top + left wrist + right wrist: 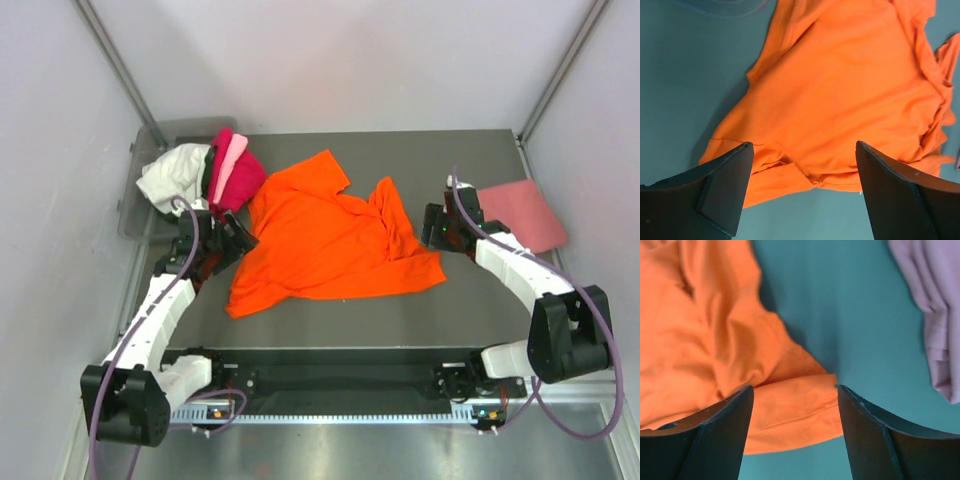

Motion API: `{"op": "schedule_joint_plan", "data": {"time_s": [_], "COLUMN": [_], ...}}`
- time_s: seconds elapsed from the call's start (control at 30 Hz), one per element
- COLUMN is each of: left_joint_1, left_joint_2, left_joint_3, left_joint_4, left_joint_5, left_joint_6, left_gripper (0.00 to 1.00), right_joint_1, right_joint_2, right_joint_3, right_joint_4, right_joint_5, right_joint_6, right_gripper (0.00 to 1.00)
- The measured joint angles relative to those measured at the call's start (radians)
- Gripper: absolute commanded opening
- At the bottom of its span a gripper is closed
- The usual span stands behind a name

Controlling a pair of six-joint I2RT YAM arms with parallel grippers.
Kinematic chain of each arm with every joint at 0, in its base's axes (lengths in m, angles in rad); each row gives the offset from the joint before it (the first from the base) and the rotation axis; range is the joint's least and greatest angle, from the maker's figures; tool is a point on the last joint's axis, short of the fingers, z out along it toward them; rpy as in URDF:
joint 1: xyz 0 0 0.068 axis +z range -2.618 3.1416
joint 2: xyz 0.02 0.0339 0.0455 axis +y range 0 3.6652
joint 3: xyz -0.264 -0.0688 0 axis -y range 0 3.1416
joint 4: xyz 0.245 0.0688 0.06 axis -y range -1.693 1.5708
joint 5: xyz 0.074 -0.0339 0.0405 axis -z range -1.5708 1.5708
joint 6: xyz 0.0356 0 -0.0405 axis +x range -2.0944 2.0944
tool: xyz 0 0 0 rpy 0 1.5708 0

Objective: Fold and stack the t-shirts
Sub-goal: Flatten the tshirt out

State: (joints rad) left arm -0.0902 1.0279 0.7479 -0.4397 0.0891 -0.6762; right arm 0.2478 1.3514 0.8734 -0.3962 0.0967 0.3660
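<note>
A dark grey table [400, 320] fills the middle, closed in on three sides by pale walls [350, 60]. A translucent grey bin [133, 195] sits at the table's far left corner. Two metal struts [115, 60] slant up from the far corners. A slotted metal rail [330, 416] runs along the near edge.

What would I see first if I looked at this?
The bright orange shirt, lying crumpled in the middle. Then the heap of white and magenta shirts far left, and a folded pink shirt at the right. The left end effector and right end effector are open, one each side of it.
</note>
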Motion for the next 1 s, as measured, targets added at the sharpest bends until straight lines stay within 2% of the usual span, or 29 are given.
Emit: {"op": "schedule_joint_plan", "data": {"time_s": [0.1, 0.23, 0.37, 0.73, 1.0], "left_joint_1": [0.0, 0.0, 0.0, 0.0, 0.0], "left_joint_2": [0.007, 0.011, 0.011, -0.003, -0.056], "left_joint_3": [-0.04, -0.069, -0.083, -0.085, -0.09], "left_joint_4": [0.015, 0.017, 0.015, -0.003, -0.007], "left_joint_5": [0.0, -0.007, -0.027, -0.035, -0.053], "left_joint_6": [0.0, -0.001, -0.002, -0.003, -0.005], "left_gripper": [0.86, 0.83, 0.82, 0.81, 0.81], "right_joint_1": [-0.038, -0.07, -0.095, -0.13, -0.151], "right_joint_2": [0.0, 0.0, -0.003, -0.107, -0.045], "right_joint_3": [-0.045, -0.114, -0.157, -0.266, -0.286], "right_joint_4": [0.023, 0.031, 0.048, 0.111, 0.18], "right_joint_5": [0.0, -0.017, -0.048, -0.115, -0.193], "right_joint_6": [0.007, 0.021, 0.04, 0.062, 0.067], "right_gripper": [0.67, 0.58, 0.55, 0.46, 0.41]}}
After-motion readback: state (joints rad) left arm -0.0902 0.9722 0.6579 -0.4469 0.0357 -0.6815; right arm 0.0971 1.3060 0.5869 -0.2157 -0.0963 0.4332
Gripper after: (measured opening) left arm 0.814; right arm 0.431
